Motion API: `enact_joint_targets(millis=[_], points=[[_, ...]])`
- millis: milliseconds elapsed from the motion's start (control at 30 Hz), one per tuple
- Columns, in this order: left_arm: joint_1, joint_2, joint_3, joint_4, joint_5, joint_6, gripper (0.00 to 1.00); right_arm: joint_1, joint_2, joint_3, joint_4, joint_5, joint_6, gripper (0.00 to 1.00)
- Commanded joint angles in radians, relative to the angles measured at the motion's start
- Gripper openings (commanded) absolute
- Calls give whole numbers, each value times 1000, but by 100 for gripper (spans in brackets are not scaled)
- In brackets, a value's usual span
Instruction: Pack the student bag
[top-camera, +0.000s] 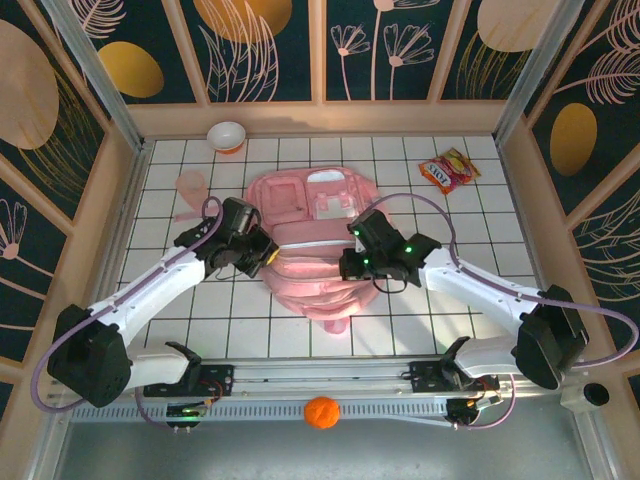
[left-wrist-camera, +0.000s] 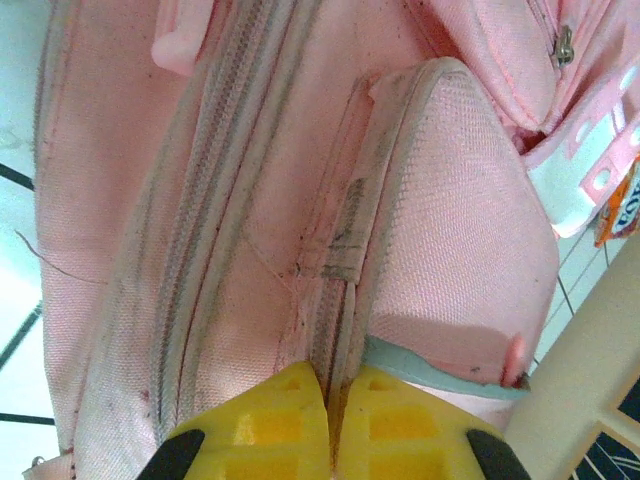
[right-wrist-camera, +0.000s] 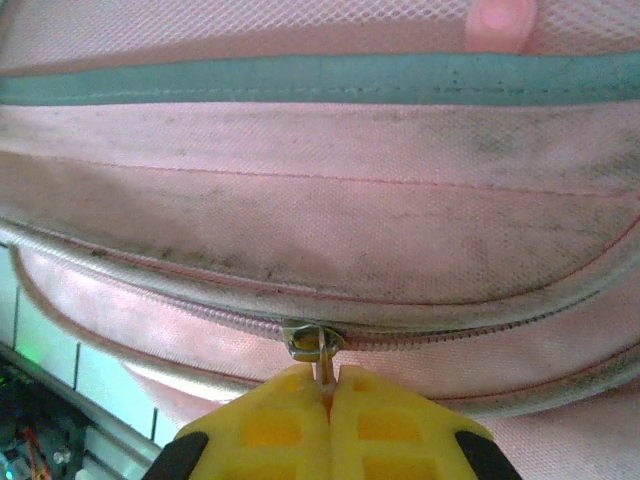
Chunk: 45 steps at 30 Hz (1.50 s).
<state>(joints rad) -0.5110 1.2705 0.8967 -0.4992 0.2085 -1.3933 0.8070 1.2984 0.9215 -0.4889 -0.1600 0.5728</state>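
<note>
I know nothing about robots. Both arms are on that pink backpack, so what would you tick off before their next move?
1. Right end effector shut on the zipper pull: ok.
2. Left end effector pinching a seam of the student bag to steady it: ok, as far as the left wrist view shows.
3. Pull sitting straight between the fingers: ok.
4. Pocket open enough for packing: not ok, no gap shows beside the pull.
5. Snack packet lying apart from the bag, ready to fetch: ok.
</note>
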Motion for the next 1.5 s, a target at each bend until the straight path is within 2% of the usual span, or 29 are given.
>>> enact_joint_targets(millis=[0,33,100,167,267,367,433,567,767,833,900,1067,1267,1467], points=[[49,-24,30,-98,-166,30,0,20,-23,-2,1,3,12,0],[49,-21,36,-90,-153,33,6,36,-16,-7,33,-10,28,0],[44,-17,68,-87,-135,59,29,70,11,1,65,-11,49,0],[24,-20,129,-103,-157,110,43,85,38,18,59,3,55,0],[-41,-30,203,-114,-220,223,52,86,53,25,55,10,47,0],[-90,-53,184,-16,-224,335,53,74,43,29,60,0,29,0],[-90,-90,118,93,-228,370,52,62,24,19,78,-21,16,0],[-90,-176,5,320,-282,560,50,27,-13,-16,115,-76,1,0],[-90,-306,-95,564,-329,1017,49,0,-9,-30,143,-113,-10,0],[-89,-334,-123,603,-272,1206,49,-2,-7,-29,142,-115,-13,0],[-89,-341,-130,589,-145,1413,50,-3,-7,-33,146,-117,-13,0],[-90,-250,-71,373,191,1803,50,-11,-10,-43,168,-142,-13,0],[-93,-124,-46,300,417,2045,46,-14,-13,-46,166,-144,-11,0],[-115,-13,-20,275,411,2181,46,-16,-17,-50,172,-144,-5,0]])
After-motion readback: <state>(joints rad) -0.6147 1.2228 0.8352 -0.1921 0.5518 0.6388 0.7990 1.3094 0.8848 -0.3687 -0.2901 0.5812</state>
